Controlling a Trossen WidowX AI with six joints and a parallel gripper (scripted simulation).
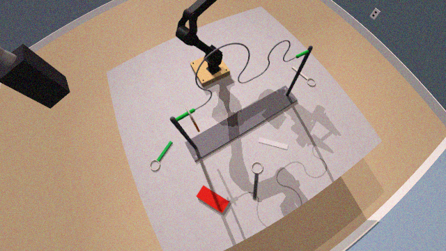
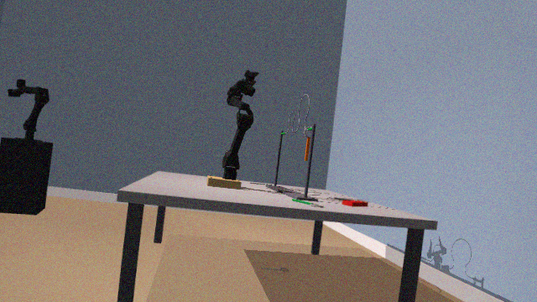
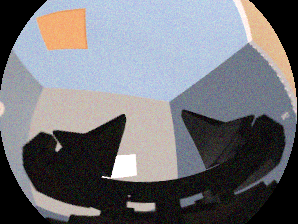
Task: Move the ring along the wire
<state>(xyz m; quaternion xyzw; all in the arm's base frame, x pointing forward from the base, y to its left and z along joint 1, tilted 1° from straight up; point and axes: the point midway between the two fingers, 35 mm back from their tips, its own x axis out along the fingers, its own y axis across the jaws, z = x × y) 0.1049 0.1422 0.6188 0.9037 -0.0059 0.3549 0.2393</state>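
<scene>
The ring's orange handle (image 1: 195, 125) (image 2: 307, 148) hangs down below the green part (image 1: 180, 117) beside the near-left post (image 1: 185, 134) (image 2: 310, 168). The ring is seen nearly edge-on around that green part. The thin grey wire (image 1: 249, 55) loops across to the other green part (image 1: 302, 54) (image 2: 284, 133) by the far post (image 1: 299, 71) (image 2: 278, 159). My gripper (image 2: 252, 73) (image 3: 153, 115) is open and empty, high above the arm's base, well away from ring and wire. In the top view it is out of frame.
The posts stand on a grey base plate (image 1: 209, 141). On the table lie a green-handled ring (image 1: 164, 151), a black-handled ring (image 1: 256, 185), a white-handled ring (image 1: 301, 74), a white bar (image 1: 273, 143) and a red block (image 1: 212, 199) (image 2: 355, 203). Another arm stands on a black pedestal (image 2: 25, 176).
</scene>
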